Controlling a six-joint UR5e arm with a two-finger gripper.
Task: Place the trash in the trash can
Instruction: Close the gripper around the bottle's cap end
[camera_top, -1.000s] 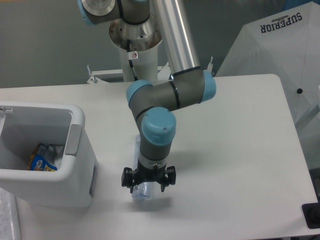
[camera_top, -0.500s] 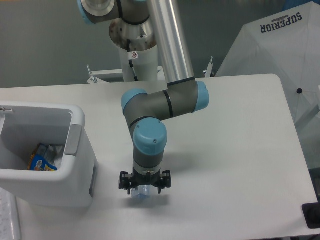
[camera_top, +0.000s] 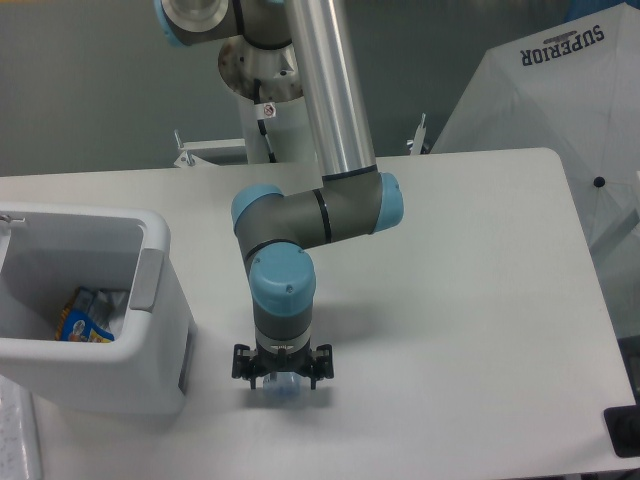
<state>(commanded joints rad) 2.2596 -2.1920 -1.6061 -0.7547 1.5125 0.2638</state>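
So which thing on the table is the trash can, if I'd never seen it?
Look at the table's left edge. The trash can is the big white box there, open on top, with a grey handle panel and a blue-and-orange packet inside.

One bottle (camera_top: 281, 385), one trash can (camera_top: 150, 300), one snack packet (camera_top: 82, 318), one table (camera_top: 470, 300).

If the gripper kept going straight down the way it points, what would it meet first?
The gripper points down at the clear bottle lying on the table; it would meet the bottle first, though contact may already exist.
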